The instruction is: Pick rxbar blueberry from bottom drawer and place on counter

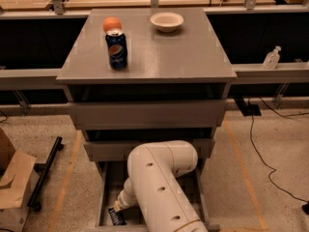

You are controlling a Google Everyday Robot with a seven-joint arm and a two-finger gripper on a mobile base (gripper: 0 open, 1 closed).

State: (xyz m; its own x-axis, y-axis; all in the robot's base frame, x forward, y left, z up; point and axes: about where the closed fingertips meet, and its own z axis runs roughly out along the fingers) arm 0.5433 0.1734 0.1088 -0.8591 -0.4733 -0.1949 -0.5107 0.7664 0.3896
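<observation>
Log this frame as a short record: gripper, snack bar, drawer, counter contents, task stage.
gripper: low inside the bottom drawer, near its front-left corner, right over the snack bar
snack bar: lies in the drawer, partly hidden by the gripper
bottom drawer: pulled open
counter: holds a soda can, an orange behind it and a bowl
stage: bar not yet on the counter

Arm: one thick white arm, rising from the bottom edge of the view and folding over at a rounded elbow.
Wrist: a narrower cream segment, angled down and to the left from the arm.
End effector: at the wrist's lower tip, down inside the bottom drawer near its front left corner, largely hidden by the arm.
</observation>
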